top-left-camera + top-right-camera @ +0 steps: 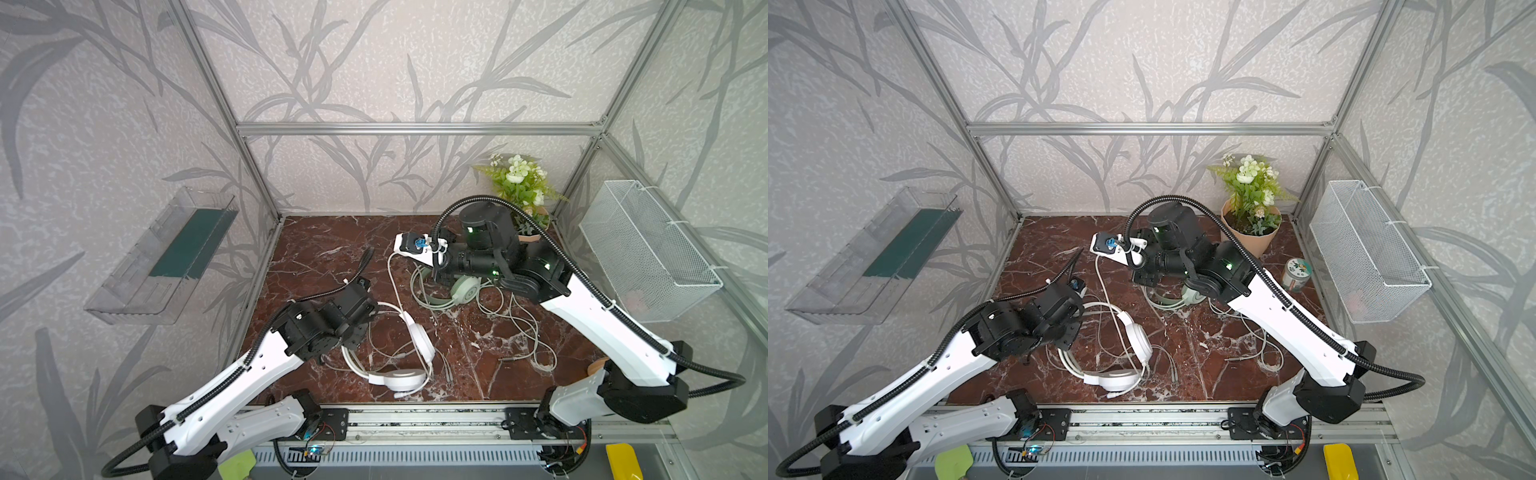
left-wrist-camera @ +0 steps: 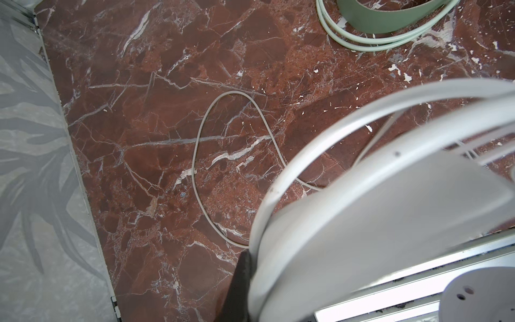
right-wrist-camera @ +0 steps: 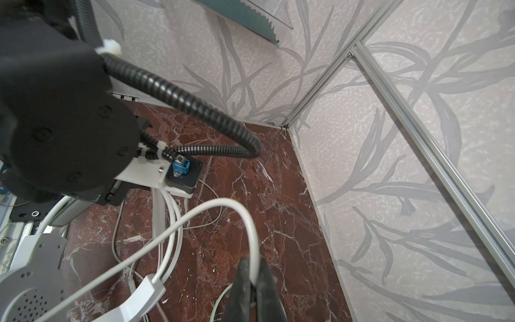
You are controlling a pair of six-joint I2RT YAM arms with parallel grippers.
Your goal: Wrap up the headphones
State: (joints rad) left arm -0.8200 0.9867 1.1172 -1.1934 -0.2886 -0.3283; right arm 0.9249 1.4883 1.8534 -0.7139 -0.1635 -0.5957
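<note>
Your left gripper [image 2: 246,259] has its jaws closed on the band of the white headset [image 1: 400,377]. The left wrist view shows only one dark finger, with the band hard against it. That headset sits near the middle of the desk's [image 1: 311,257] front edge. One cup lies flat by the edge and the other is tilted up just behind it.

Your right gripper [image 3: 250,281] is pinched tight on the white cable [image 3: 252,239], which arches up out of the fingers and runs down to the white headset. In both top views this cable climbs from the front cup toward mid-desk, up to your right wrist. The fingers are hidden there under the wrist camera.

The mint headset [image 1: 465,291] lies right of centre toward the back, partly under your right arm and apart from the white one. Its pale cable [image 1: 545,367] sprawls in loose loops toward the right front of the desk, and the plug [image 1: 510,358] lies free on the marble.

A thin loop [image 2: 194,167] of cable lies flat on the desk beside the white band; you cannot tell which headset it belongs to. A plant pot [image 1: 1250,232] stands in the back right corner, with a tin [image 1: 1296,274] near it by the right edge.
</note>
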